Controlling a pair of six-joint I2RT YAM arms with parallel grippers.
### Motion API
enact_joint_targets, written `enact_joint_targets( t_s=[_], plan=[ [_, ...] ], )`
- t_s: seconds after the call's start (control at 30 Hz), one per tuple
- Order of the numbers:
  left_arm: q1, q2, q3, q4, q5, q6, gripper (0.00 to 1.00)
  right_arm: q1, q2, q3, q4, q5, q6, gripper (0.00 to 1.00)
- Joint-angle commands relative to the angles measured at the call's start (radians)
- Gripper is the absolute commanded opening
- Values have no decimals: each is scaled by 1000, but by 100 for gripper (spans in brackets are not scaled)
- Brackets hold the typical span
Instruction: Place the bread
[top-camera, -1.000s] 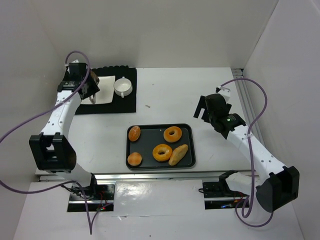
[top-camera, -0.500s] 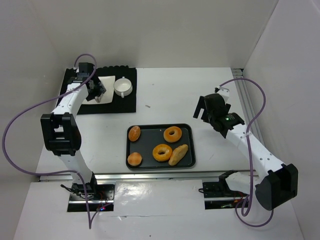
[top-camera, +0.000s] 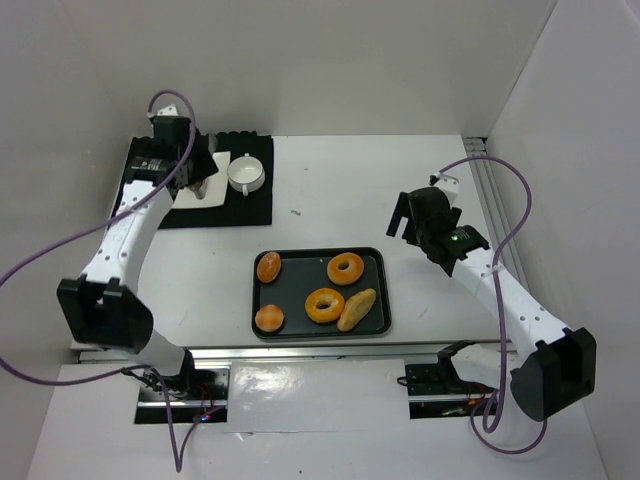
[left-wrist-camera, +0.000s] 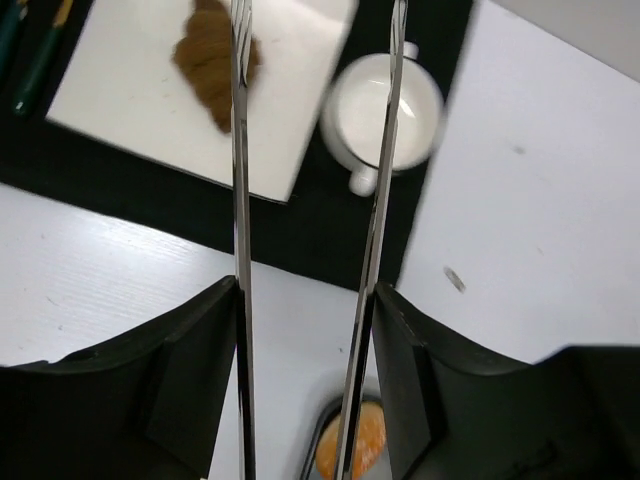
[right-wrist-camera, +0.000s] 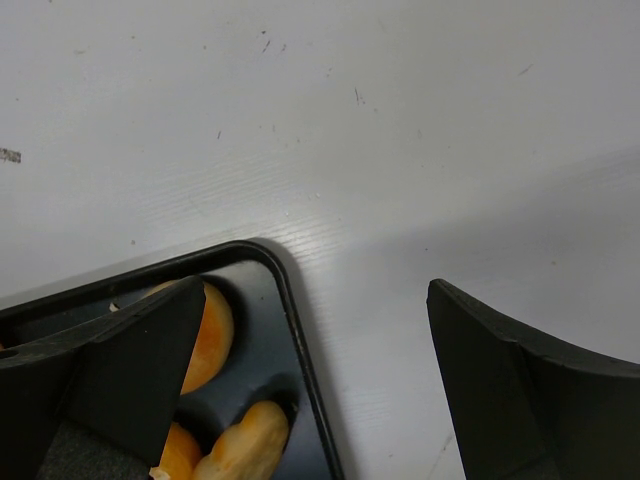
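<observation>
The bread (left-wrist-camera: 213, 58), a brown croissant-shaped piece, lies on a white square plate (left-wrist-camera: 130, 110) in the bench's far left corner. The plate sits on a black mat (left-wrist-camera: 330, 230). A white cup (left-wrist-camera: 385, 110) stands on the same mat just beside the plate's right edge.

The left gripper (left-wrist-camera: 318, 20) hangs over the plate with its two long, thin fingers (left-wrist-camera: 240, 200) spread apart and nothing clamped between them. In the left wrist view one finger crosses in front of the bread. Whether it touches the bread or hangs clear of it cannot be told from that angle. Seen from above, this gripper covers much of the plate and the bread hardly shows.

Toward the middle of the near edge of the bench (top-camera: 330, 190) rests a dark tray (top-camera: 300, 288), well apart from the mat. It holds five pastries: two ring doughnuts (top-camera: 345, 268), two round buns (top-camera: 268, 267) and a long roll (top-camera: 357, 309). The buns lie along the tray's left side. The roll lies in its near right corner, just beside one doughnut.

The right gripper (right-wrist-camera: 315, 290) hovers over the bench's right side, near the tray's far right corner. Its jaws are wide apart and empty, and the right wrist view shows the tray's rim below them.
</observation>
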Motion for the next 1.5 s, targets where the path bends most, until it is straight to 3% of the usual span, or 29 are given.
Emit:
enact_joint_targets(
  t_s=[0.0,0.07,0.27,0.57,0.93,1.17,1.4,1.47],
  plan=[
    [-86,-134,-28,-17,55,108,65,0,-24,33,16,10,2,99],
    [-179,-147,-61,-67,97,159,64,0,-24,33,16,10,2,99],
    [-384,-246,-225,-140,425,290,62,0,-44,33,7,19,2,99],
    [-596,-303,-348,-269,474,302,65,0,-55,24,7,8,2,99],
    [-657,-346,-390,-370,461,267,65,0,-64,24,7,-1,2,99],
    [-657,-334,-434,-332,468,236,65,0,-64,24,7,-1,2,99],
    [-657,-308,-454,-313,534,225,60,0,-64,24,7,-1,2,99],
    [-657,-308,-454,-313,543,225,51,0,-64,14,7,-1,2,99]
  ],
)
